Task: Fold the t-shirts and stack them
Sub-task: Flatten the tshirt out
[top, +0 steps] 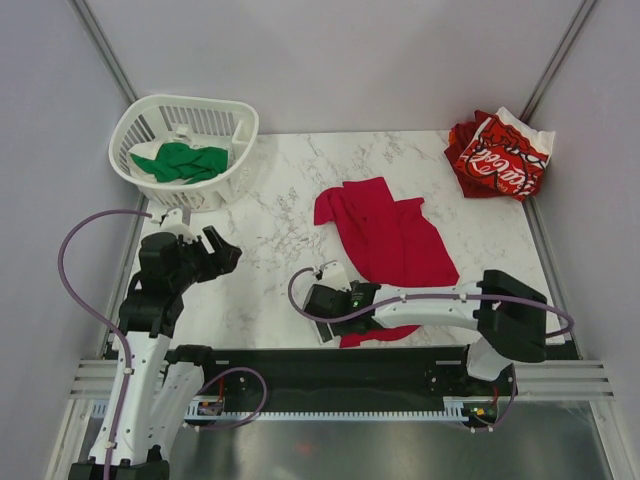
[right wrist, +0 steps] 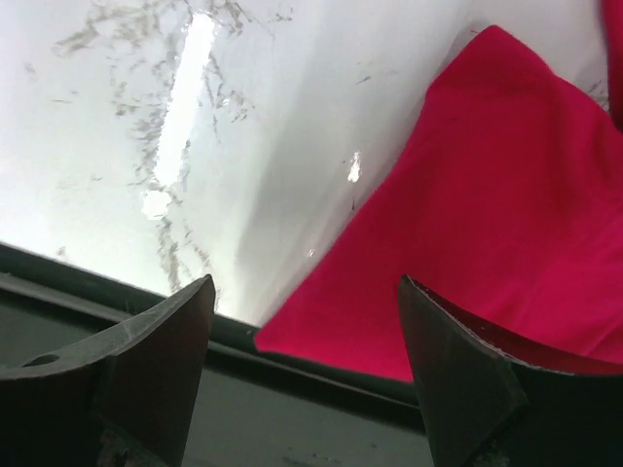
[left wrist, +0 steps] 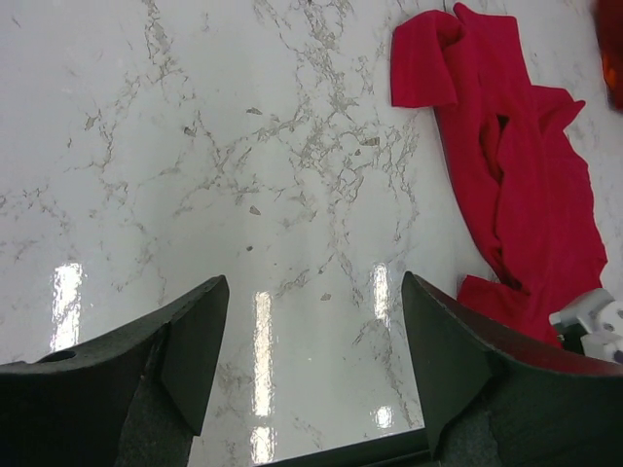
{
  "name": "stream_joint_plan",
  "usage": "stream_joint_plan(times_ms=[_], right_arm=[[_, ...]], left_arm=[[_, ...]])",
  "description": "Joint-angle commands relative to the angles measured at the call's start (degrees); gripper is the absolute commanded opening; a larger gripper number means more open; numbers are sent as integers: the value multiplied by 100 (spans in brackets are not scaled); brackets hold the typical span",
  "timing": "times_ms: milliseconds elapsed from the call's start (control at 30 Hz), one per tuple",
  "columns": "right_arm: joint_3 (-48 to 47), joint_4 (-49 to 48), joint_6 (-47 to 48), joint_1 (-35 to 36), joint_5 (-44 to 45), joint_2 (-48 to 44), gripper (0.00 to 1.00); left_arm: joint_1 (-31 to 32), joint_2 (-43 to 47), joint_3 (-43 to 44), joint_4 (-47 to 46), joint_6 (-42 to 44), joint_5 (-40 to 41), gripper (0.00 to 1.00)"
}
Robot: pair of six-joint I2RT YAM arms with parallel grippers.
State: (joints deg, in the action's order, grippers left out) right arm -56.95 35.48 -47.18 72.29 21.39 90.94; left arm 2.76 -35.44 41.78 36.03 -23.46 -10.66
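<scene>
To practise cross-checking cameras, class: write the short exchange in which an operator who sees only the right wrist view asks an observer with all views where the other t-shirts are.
Operator: I see just the red t-shirt by the right pincer. Other shirts?
Observer: A green t-shirt lies inside the white basket, far left.
Operator: Any third?
Observer: A red-and-white lettered t-shirt sits bunched in the far right corner.
</scene>
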Motion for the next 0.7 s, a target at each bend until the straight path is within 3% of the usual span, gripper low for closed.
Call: stream_joint_plan(times_ms=[0,167,267,300,367,433,533,667], right_arm=[[-377,-42,156,118,347,563,82],[-326,371,-115,197,787,926,77],[-37,415,-239,206,1051,777,49],[147,415,-257,206,1113,655,36],[324,407,-318,180,1175,557,24],[553,441,-353,127,1201,408,2],[702,818,-625,119,1534,-214,0],[571,2802,-1520,101,2544,-2032,0]], left_arm=[[31,63,-3,-167,140,-33,79],[31,125,-12,-167,131,2,79],[31,99,-12,-158,131,28,79],[31,73,-3,-158,131,11,79],[22,46,-3,-158,131,11,79],[31,37,-3,-158,131,19,79],[40,28,6,-167,131,63,78],[346,-304,251,-9,53,370,72]])
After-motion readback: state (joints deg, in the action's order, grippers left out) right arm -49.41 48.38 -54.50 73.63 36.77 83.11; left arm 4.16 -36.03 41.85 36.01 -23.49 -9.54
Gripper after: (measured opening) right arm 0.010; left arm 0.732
